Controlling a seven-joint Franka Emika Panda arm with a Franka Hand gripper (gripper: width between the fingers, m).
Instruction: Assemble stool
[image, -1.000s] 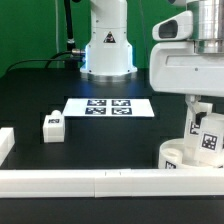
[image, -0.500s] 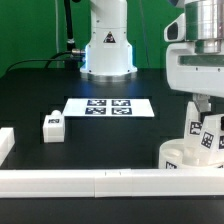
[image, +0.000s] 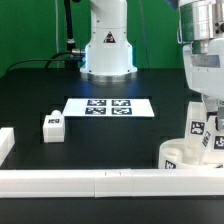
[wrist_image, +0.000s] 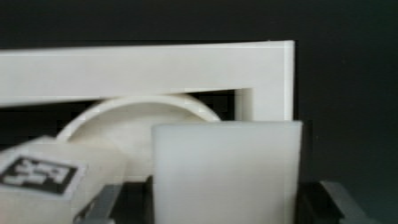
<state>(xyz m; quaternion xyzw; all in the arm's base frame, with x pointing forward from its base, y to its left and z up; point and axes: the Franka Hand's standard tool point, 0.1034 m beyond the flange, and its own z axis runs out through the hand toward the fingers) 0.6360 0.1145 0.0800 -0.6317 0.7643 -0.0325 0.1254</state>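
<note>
tool (wrist_image: 226, 198) clenched on held leg (wrist_image: 226, 160) | held leg upright by seat (image: 176, 156), bench (image: 40, 90) 4 o'clock, exterior view | loose leg (image: 53, 125) at 9 o'clock

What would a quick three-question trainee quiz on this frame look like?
1. Multiple choice: in the exterior view, where is the loose leg relative to the marker board? A) to the exterior view's left of it B) to the exterior view's right of it C) on top of it
2. True or false: the seat lies on the marker board.
3. Fill in: in the wrist view, the white block between the fingers of the gripper is a stool ___.

Key: 1 A; 2 false, the seat sits apart from the board, near the exterior view's right edge; 3 leg.
</note>
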